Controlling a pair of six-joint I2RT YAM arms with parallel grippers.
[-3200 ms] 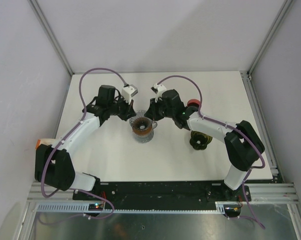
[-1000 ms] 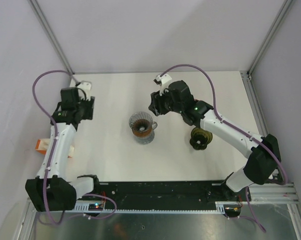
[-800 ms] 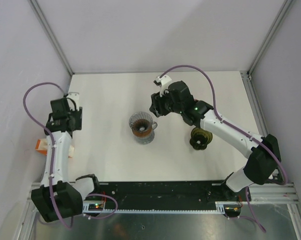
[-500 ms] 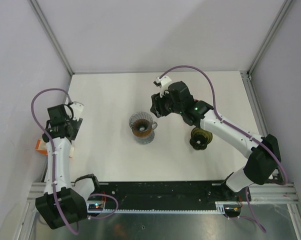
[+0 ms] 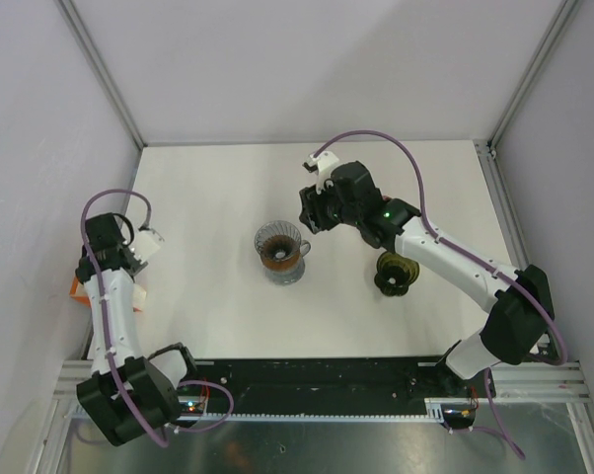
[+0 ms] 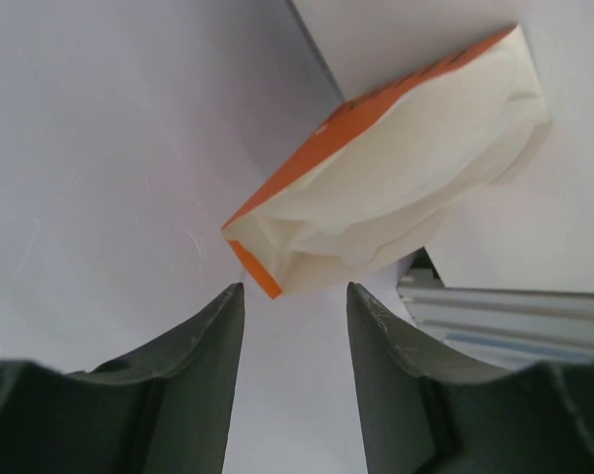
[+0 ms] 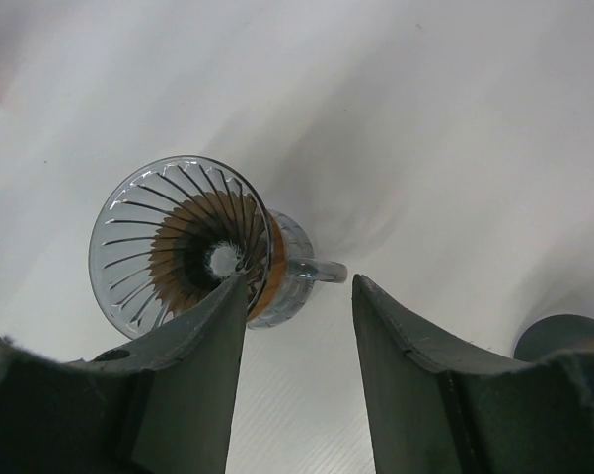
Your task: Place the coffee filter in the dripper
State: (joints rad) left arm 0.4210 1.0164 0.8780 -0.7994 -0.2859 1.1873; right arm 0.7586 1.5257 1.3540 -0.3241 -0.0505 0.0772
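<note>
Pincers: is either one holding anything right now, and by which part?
Nothing is held. The left pincer stands open short of the filter pack; the right pincer stands open near the dripper, gripping nothing.

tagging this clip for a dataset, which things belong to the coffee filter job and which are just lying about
For the job:
- glass dripper, mid-table
- orange pack of paper filters, at the table's left edge
- left gripper, open, facing the pack

Lying about:
- dark ribbed object, right of the dripper
</note>
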